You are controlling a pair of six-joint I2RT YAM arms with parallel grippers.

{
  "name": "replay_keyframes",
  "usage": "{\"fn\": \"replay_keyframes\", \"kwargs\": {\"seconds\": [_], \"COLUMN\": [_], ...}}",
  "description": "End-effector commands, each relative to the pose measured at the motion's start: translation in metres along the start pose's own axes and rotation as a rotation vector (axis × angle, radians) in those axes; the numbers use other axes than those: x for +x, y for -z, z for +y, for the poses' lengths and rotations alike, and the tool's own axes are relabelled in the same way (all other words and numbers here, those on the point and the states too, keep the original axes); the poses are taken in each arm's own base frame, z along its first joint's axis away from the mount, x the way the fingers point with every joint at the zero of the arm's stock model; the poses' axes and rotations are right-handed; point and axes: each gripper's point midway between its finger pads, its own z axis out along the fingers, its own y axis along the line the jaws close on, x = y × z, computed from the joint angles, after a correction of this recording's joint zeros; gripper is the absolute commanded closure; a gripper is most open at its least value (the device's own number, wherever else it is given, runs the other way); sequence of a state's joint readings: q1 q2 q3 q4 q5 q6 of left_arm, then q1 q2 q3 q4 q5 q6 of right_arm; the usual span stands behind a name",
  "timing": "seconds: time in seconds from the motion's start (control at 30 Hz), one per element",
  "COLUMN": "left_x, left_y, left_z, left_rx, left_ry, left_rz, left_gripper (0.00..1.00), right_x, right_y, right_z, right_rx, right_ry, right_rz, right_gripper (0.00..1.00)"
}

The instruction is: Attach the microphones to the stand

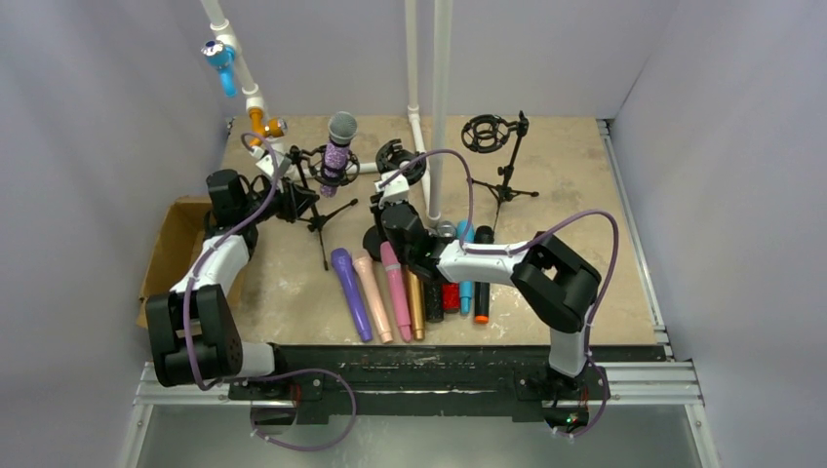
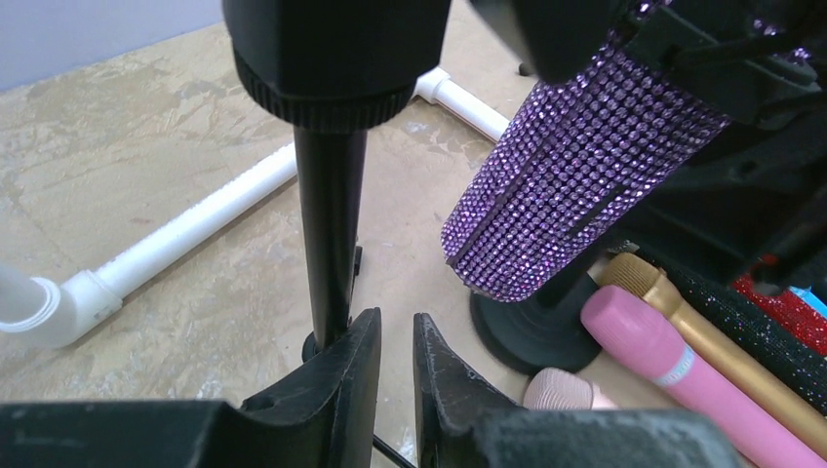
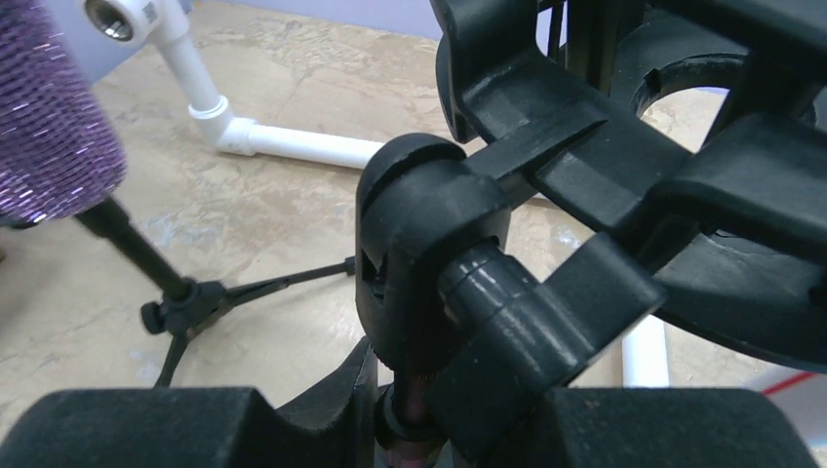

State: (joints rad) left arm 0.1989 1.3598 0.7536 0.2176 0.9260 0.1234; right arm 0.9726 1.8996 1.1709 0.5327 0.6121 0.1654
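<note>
Your left gripper (image 2: 397, 327) has its fingers only a narrow slit apart, with nothing between them. The black post of the left stand (image 2: 330, 234) rises just off the left fingertip, at about 11 o'clock from the slit. Whether the finger touches the post you cannot tell.

The purple glitter microphone (image 1: 337, 146) sits in that stand's ring mount, head up, toward 11 o'clock on the table (image 1: 575, 205).

Your right gripper (image 3: 414, 414) is closed around the post of the middle stand (image 1: 400, 164), just under its swivel joint; the ring mount above it is empty. The right stand (image 1: 492, 136), at 2 o'clock from the middle one, is also bare.

The other microphones lie side by side at 6 o'clock from the middle stand: purple (image 1: 350, 292), peach (image 1: 373, 294), pink (image 1: 395, 288), gold (image 1: 415, 304), black (image 1: 433, 297), red glitter (image 1: 450, 297), blue (image 1: 466, 265), and a black one with an orange end (image 1: 483, 278).
</note>
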Motion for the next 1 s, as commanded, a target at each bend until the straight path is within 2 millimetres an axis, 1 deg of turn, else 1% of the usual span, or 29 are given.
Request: {"fn": "replay_keyframes", "kwargs": {"seconds": [0.0,0.13,0.27,0.4,0.57,0.67,0.7,0.73,0.8,0.9,0.97], "left_x": [0.046,0.045,0.043,0.04,0.043,0.044,0.045,0.047,0.05,0.053,0.056], "left_y": [-0.013,-0.026,-0.035,-0.04,-0.042,-0.039,-0.037,-0.036,-0.035,-0.037,-0.04], "left_z": [-0.007,-0.015,-0.016,-0.012,-0.013,-0.015,-0.014,-0.014,-0.012,-0.004,0.004], "left_rx": [-0.014,0.023,0.045,0.057,0.092,0.09,0.084,0.079,0.069,0.029,-0.015], "left_ry": [0.123,0.127,0.129,0.137,0.174,0.156,0.159,0.167,0.189,0.232,0.268], "left_rz": [0.14,0.151,0.179,0.188,0.23,0.238,0.244,0.252,0.264,0.28,0.296], "left_gripper": [0.83,0.83,0.83,0.84,0.85,0.85,0.85,0.85,0.83,0.83,0.85], "right_x": [-0.034,-0.034,-0.029,-0.022,-0.018,-0.019,-0.02,-0.021,-0.025,-0.036,-0.045], "right_y": [0.019,0.029,0.035,0.038,0.037,0.036,0.036,0.036,0.037,0.042,0.047], "right_z": [-0.002,-0.006,-0.012,-0.016,-0.011,-0.007,-0.006,-0.006,-0.005,-0.004,-0.003], "right_rx": [0.002,0.002,0.017,0.021,0.008,0.0,-0.004,-0.006,-0.013,-0.027,-0.049], "right_ry": [-0.059,-0.052,-0.04,-0.025,0.003,0.018,0.019,0.019,0.016,0.007,0.003], "right_rz": [-0.074,-0.073,-0.065,-0.053,-0.042,-0.036,-0.036,-0.036,-0.039,-0.05,-0.06], "right_gripper": [1.0,1.0,1.0,1.0,1.0,0.88,0.81,0.72,0.61,0.47,0.39]}}
